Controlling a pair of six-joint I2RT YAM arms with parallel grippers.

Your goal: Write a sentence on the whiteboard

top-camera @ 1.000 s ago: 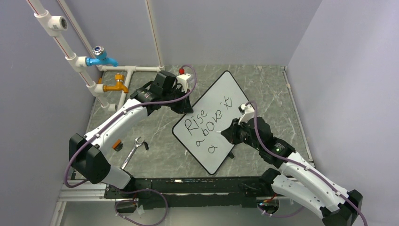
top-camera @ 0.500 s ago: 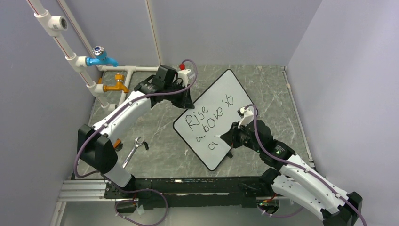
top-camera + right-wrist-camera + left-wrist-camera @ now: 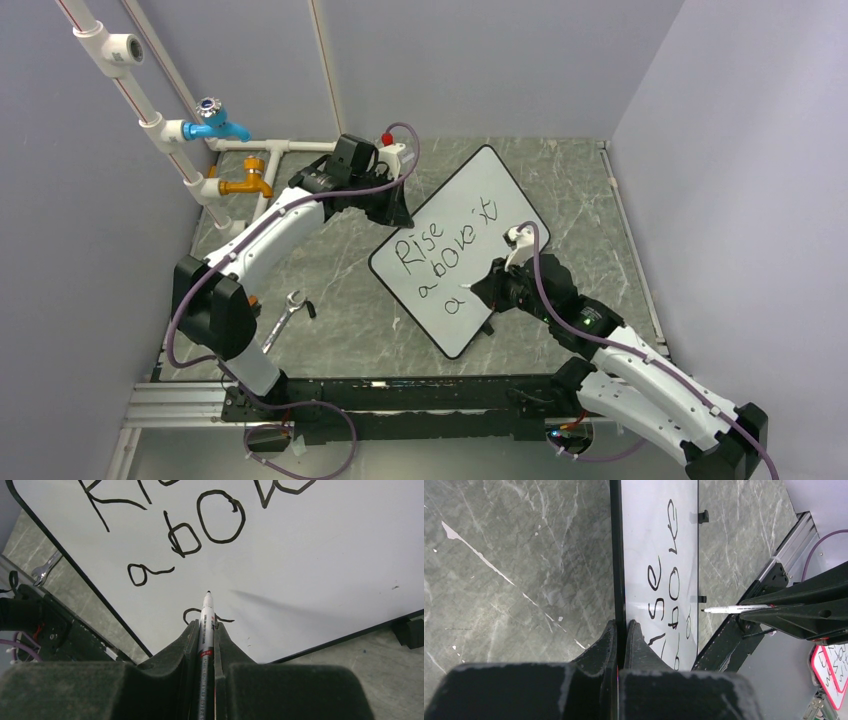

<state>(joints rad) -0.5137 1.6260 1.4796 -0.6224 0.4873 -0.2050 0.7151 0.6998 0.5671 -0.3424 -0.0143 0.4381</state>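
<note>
My left arm has swung its elbow in over the last second, and the whiteboard [image 3: 480,200] has crept a touch toward the top of the overhead view with it. It sits mid-frame, lying diagonally. The left gripper [image 3: 620,625] has its jaws pinched narrow on the board's thin black rim. The right gripper [image 3: 207,630] has barely moved and is clamped tight on the marker [image 3: 206,612] — slim white barrel, fine black tip. The tip hangs over the lone "a" that starts the third line; I can't tell whether it touches. No new letter has appeared, so the sentence [image 3: 440,255] reads "Rise above it a" — my guess is the last word needs finishing. The board is glossy white with rounded corners and small black feet. The table [image 3: 340,290] is matte grey-green with pale stone veins.
</note>
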